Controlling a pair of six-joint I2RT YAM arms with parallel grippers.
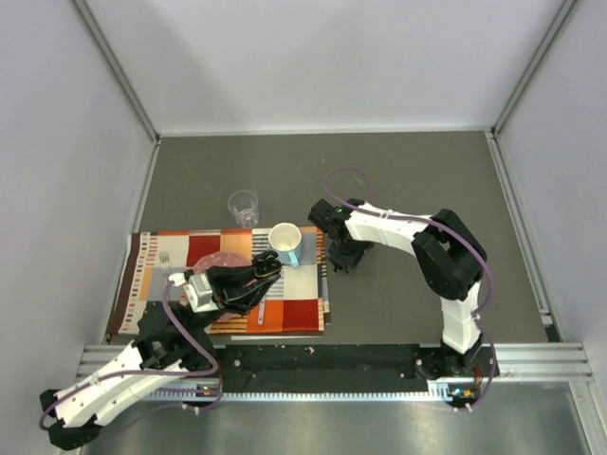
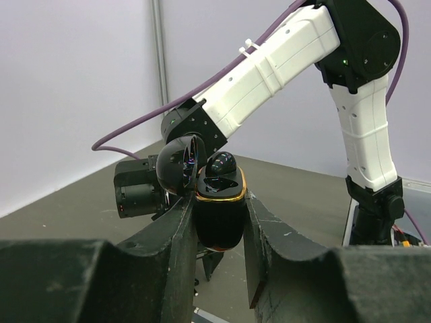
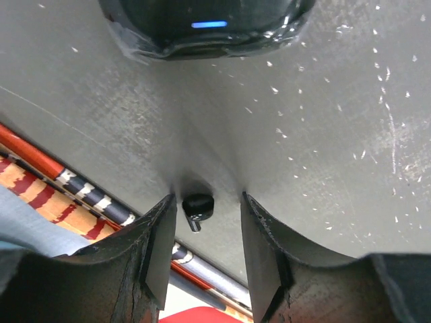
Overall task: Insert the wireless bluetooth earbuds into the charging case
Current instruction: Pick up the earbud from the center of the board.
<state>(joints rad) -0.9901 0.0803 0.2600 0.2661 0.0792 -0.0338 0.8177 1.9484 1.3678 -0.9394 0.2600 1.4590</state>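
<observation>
My left gripper [image 2: 219, 202] is shut on the charging case [image 2: 219, 215], a glossy black oval body with a gold rim. It holds the case upright above the mat, and the lid [image 2: 179, 163] is swung open. A rounded black bud [image 2: 221, 163] sits in the case's top. In the top view the left gripper [image 1: 261, 272] hovers over the mat. My right gripper [image 1: 339, 263] is down at the grey table just right of the mat. Its jaws stand open around one tiny black earbud [image 3: 197, 206]. That earbud lies nearer the left finger [image 3: 161, 235], with a gap on the other side.
A striped placemat [image 1: 285, 318] carries a white mug [image 1: 285, 244] and a pink plate [image 1: 223, 259]. A clear glass [image 1: 244, 207] stands behind the mat. In the right wrist view, a glossy black rounded object with a blue light [image 3: 209, 23] lies beyond the earbud, and the mat's edge [image 3: 40, 182] runs close on the left.
</observation>
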